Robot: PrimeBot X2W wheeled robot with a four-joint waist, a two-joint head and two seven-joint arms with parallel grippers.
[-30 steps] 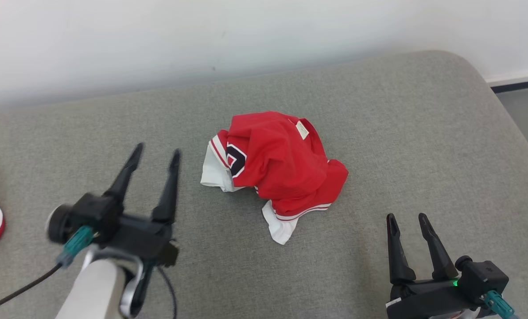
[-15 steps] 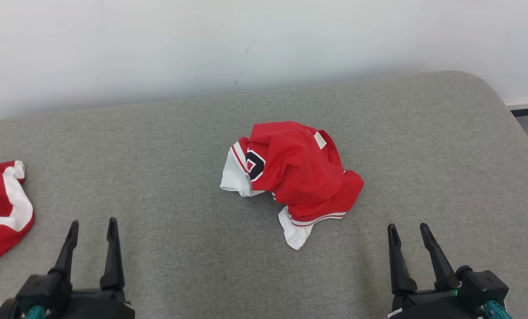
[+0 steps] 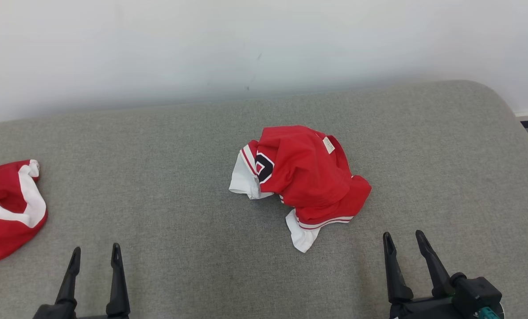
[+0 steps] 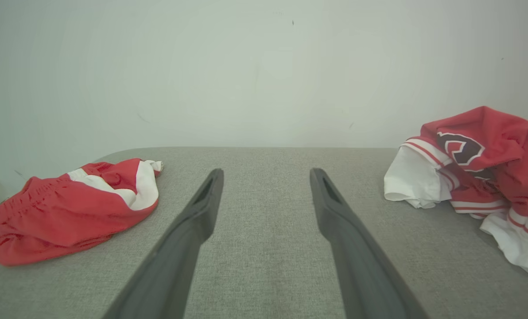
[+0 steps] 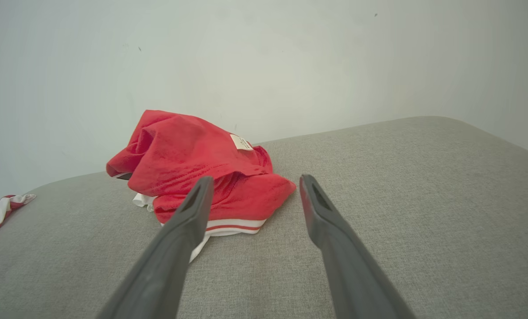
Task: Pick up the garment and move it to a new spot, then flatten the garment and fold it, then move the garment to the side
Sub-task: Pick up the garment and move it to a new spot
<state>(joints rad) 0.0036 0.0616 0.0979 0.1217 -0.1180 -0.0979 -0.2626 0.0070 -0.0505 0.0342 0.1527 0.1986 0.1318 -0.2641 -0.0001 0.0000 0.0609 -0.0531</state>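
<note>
A pale wall (image 3: 157, 44) runs across the top of the head view. Below it the grey, fabric-covered bench (image 3: 157, 186) takes up the rest of the frame. The garment (image 3: 308, 177), a red shirt with white sleeves and striped trim, lies crumpled in a heap a little right of the frame's centre, nothing touching it. A second red-and-white piece of clothing (image 3: 2, 212) lies bunched at the left edge, well apart from the shirt. My right pincer (image 3: 402, 237) sits at the lower right, fingers spread and holding nothing, near the shirt's lower white sleeve but clear of it. My left pincer (image 3: 95, 250) sits at the lower left, also spread and holding nothing, over bare fabric between the two pieces of clothing. A small pale label (image 3: 329, 145) shows on the shirt's upper right.
</note>
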